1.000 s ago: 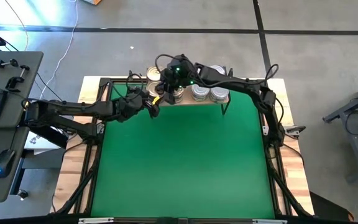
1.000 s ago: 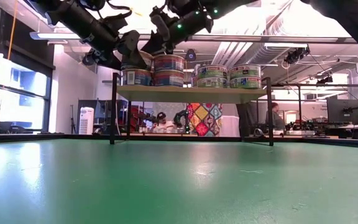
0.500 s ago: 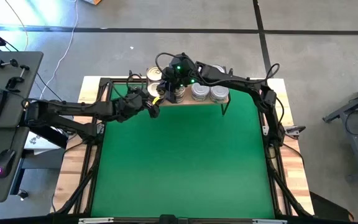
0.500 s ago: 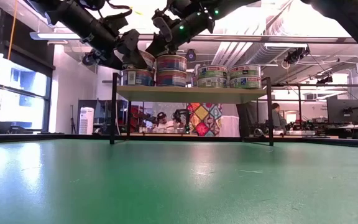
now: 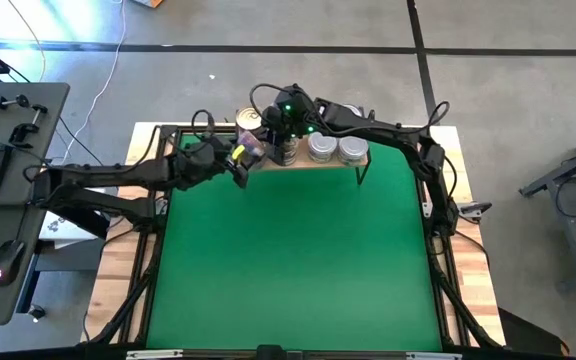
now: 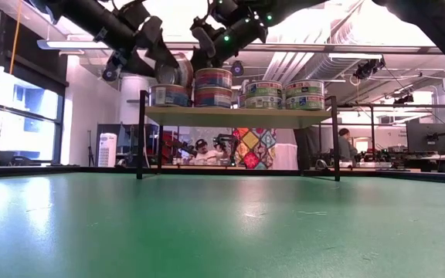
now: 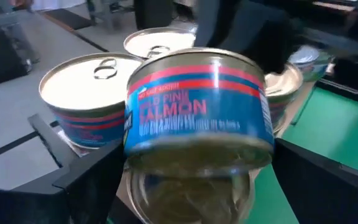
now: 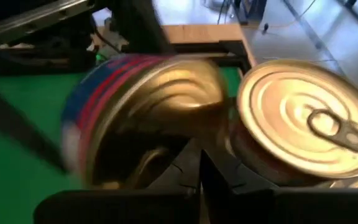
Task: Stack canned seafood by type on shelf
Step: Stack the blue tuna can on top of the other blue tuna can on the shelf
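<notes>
- Two arms meet over the far left end of the shelf (image 5: pixel 360 163), the light-wood board on black legs standing at the far edge of the green table (image 5: pixel 298 260).
- Several tins already stand up there: two short stacks with green labels (image 6: pixel 284 94) toward the right end, silver lids up in the high view, and stacks with blue and red labels (image 6: pixel 212 86) toward the left, with two gold-lidded ones (image 7: pixel 89 93) seen in the right wrist view.
- The left gripper (image 5: pixel 240 158) has its jaws spread wide and clamped on a blue and red pink salmon tin (image 7: pixel 199 109), held tilted in the air just above the left end of the shelf, not yet resting on any stack.
- The right gripper (image 5: pixel 286 125) hovers just above the blue-labelled stacks with its jaws pressed together, holding nothing.
- By the look of it, the step in hand is placing this salmon tin with its own kind.
- The next move, I'd say, calls for levelling the tin, centring it over a matching blue and red stack and lowering it flat before the jaws part; the right gripper sits close, so there is little room.
</notes>
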